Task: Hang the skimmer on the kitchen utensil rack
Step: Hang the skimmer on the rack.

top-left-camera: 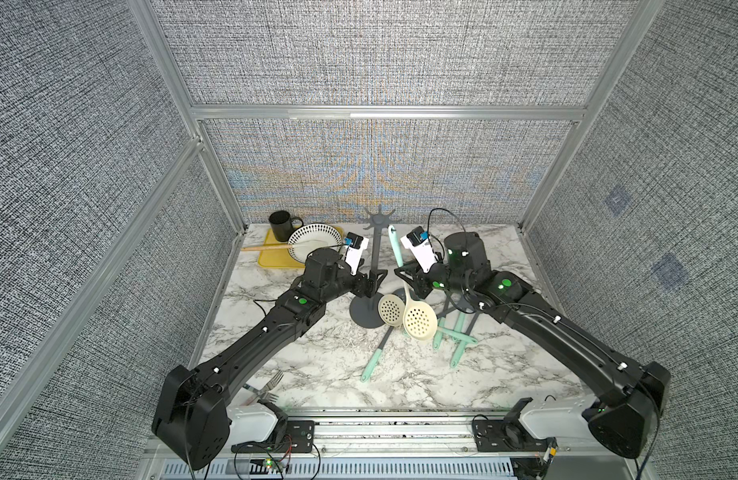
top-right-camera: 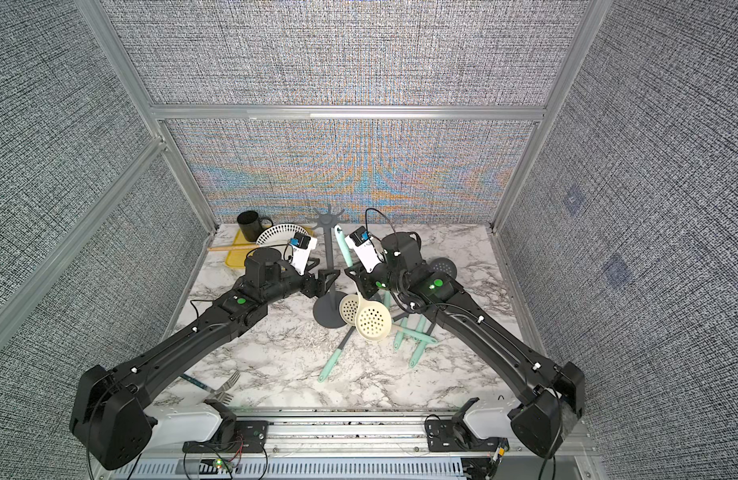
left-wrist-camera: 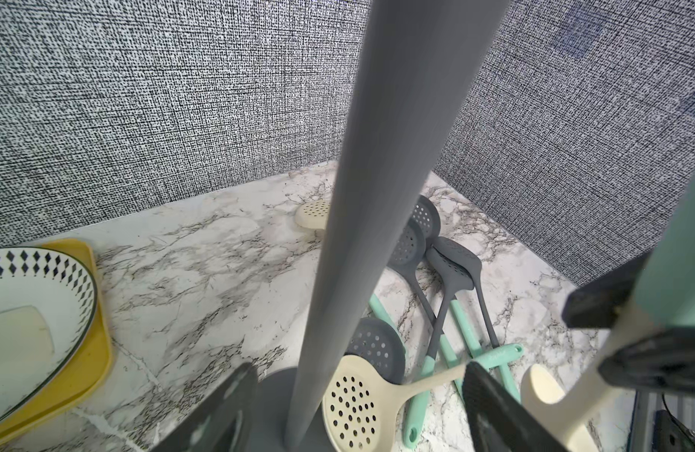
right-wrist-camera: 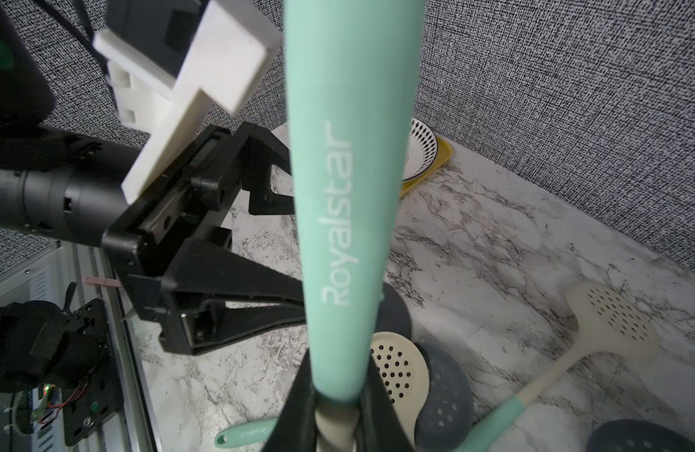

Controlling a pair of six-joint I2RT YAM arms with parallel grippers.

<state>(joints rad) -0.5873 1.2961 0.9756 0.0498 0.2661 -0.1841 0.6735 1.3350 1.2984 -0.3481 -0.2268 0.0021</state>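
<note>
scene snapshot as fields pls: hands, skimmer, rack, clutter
left hand: open, jaws either side of the kitchen utensil rack pole
right hand: shut on skimmer neck
skimmer: upright, mint handle up, cream head down; handle end beside the crown, not on a hook
rack: upright on marble table
other skimmers: lying near rack base
back left: black mug, patterned plate, yellow tray

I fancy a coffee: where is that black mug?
In both top views the black mug stands in the far left corner of the table, on the yellow tray, right beside the patterned plate.
</note>
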